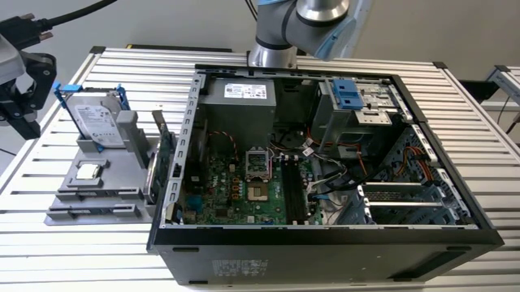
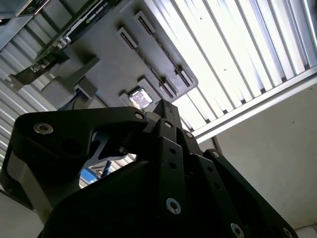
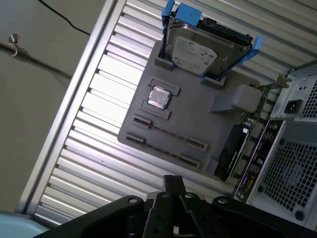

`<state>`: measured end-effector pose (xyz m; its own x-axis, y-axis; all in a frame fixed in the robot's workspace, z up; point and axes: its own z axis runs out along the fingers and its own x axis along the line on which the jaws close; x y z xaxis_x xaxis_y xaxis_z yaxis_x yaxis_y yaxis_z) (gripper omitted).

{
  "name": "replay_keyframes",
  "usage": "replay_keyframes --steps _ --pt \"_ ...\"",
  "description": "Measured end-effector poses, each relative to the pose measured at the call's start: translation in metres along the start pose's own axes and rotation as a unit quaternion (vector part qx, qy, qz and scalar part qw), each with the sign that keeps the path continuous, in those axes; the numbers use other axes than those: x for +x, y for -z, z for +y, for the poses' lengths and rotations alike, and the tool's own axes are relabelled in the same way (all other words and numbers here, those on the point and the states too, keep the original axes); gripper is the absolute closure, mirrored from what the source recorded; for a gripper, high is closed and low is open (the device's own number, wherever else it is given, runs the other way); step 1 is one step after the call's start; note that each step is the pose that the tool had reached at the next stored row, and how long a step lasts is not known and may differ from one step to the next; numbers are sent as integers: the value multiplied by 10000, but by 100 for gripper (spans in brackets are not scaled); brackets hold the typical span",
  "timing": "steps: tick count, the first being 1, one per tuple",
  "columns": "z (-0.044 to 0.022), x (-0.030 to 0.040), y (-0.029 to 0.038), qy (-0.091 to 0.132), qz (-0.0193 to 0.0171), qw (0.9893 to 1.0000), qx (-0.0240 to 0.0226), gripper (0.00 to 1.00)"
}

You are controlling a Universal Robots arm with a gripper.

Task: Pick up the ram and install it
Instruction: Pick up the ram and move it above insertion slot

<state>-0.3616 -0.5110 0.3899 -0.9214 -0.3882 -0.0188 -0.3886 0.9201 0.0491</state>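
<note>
A slatted aluminium table (image 1: 97, 255) carries an open computer case (image 1: 325, 258) lying on its side, circuit board facing up. Just beside the case, on the exterior view's left, sits a grey holding tray (image 1: 114, 182). At the tray's far end a silver hard drive (image 1: 97, 121) in blue brackets leans upright. A green circuit card (image 1: 165, 152) stands on edge between tray and case.

The black gripper (image 3: 174, 179) hangs over the table at the exterior view's left (image 1: 24, 121), above and apart from the tray. In both wrist views its fingers appear pressed together, with nothing held between them.

The ram (image 3: 168, 133) lies edge-up in a clip row near the tray's front end, untouched. In the exterior view it is a thin grey bar (image 1: 96, 194), lying to the right of the gripper and nearer the camera. Its long axis runs across the tray, left to right, crosswise to the black memory slots (image 1: 288, 188) inside the case. A small square processor chip (image 1: 87, 172) rests between the ram and the hard drive.
</note>
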Motion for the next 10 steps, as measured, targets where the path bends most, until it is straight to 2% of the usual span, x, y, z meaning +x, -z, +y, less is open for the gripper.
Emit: replay_keyframes --steps 10 --pt "5 10 0 201 10 9998 -4 100"
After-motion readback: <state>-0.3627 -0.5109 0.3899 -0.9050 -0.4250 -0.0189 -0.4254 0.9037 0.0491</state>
